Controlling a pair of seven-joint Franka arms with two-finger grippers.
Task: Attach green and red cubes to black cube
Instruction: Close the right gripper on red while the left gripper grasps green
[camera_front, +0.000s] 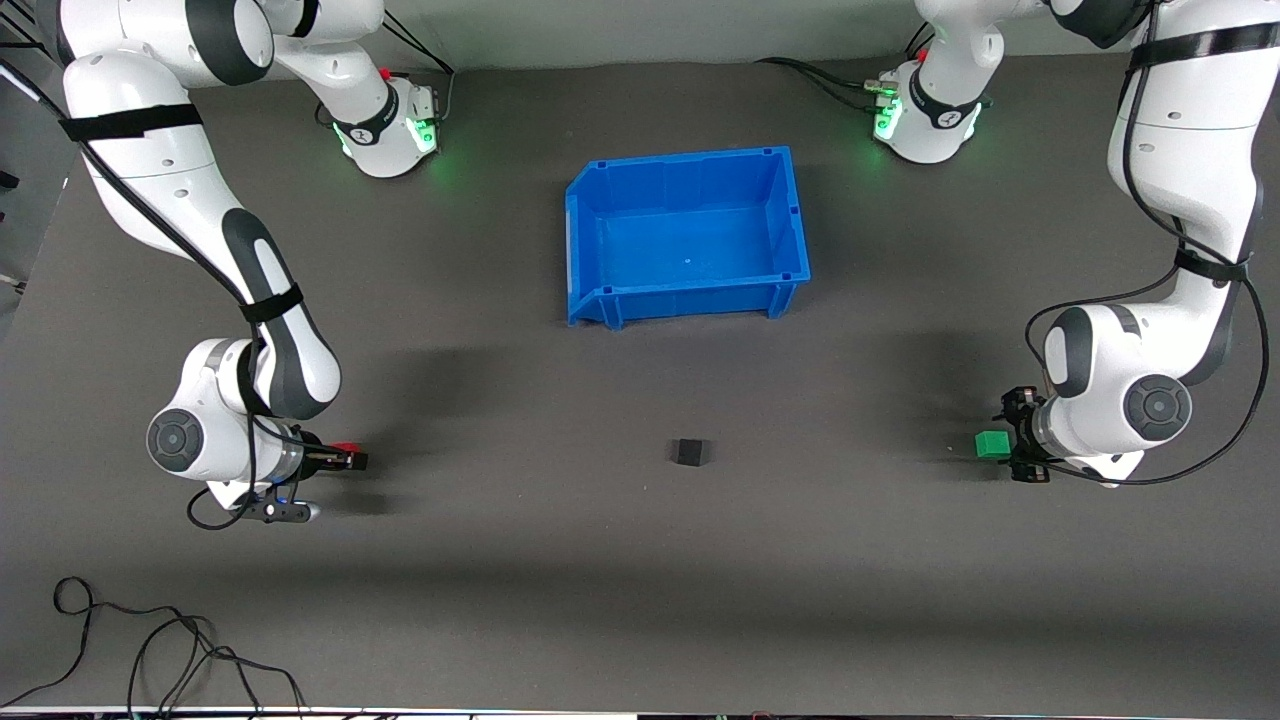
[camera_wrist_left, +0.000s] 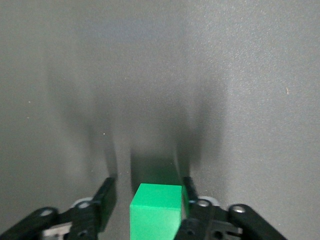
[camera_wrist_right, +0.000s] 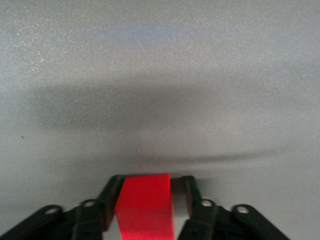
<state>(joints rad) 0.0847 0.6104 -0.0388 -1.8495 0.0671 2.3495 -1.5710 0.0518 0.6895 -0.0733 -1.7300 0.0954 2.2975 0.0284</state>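
Observation:
The black cube (camera_front: 690, 452) sits alone mid-table, nearer the front camera than the blue bin. The green cube (camera_front: 992, 444) is at the left arm's end of the table, between the fingers of my left gripper (camera_front: 1008, 446). In the left wrist view the green cube (camera_wrist_left: 156, 210) touches one finger (camera_wrist_left: 188, 192) and a gap shows at the other, so the left gripper (camera_wrist_left: 147, 187) is open around it. My right gripper (camera_front: 348, 457), low over the right arm's end of the table, is still open, closing around the red cube (camera_front: 345, 447). The right wrist view shows this red cube (camera_wrist_right: 146, 205) between the right gripper's (camera_wrist_right: 149, 181) fingers.
An empty blue bin (camera_front: 590, 240) stands mid-table toward the robots' bases. Loose black cables (camera_front: 150, 650) lie near the table's front edge at the right arm's end. Bare dark table lies between each gripper and the black cube.

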